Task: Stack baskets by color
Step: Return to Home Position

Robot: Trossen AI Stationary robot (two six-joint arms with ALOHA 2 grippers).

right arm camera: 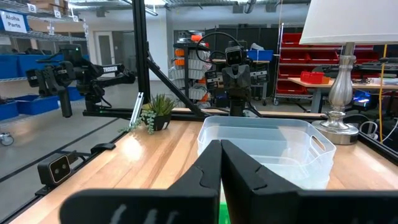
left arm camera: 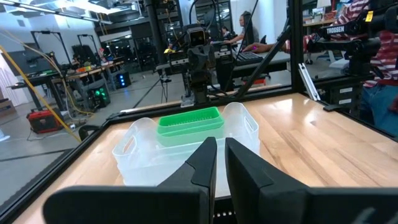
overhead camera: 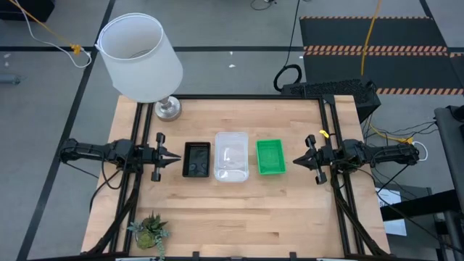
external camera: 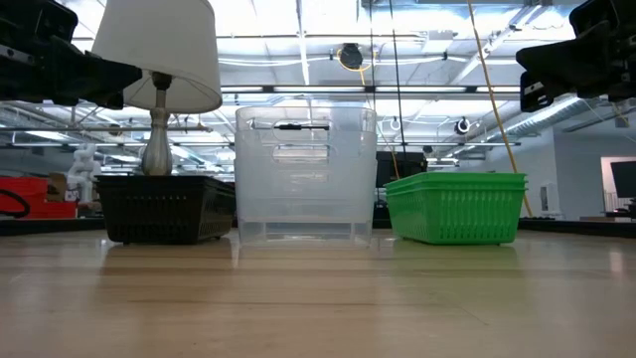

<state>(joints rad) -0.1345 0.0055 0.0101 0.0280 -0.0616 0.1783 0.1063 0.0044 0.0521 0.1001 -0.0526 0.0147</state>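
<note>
Three lots of baskets stand in a row across the middle of the table, bottoms on the wood. The black mesh one [overhead camera: 196,159] is on the left, the clear one [overhead camera: 231,156] in the middle, the green one [overhead camera: 270,156] on the right. In the low view the clear baskets [external camera: 305,169] rise tallest, nested one in another. My left gripper [overhead camera: 177,157] hovers level, left of the black basket, its fingers together but for a narrow slit. My right gripper [overhead camera: 296,161] hovers level, right of the green basket, shut. Neither has anything between its fingers.
A white-shaded lamp [overhead camera: 141,58] stands on its metal base [overhead camera: 167,109] at the far left corner. A small green plant [overhead camera: 150,232] sits at the near left edge. Bare wood lies in front of the baskets and behind them.
</note>
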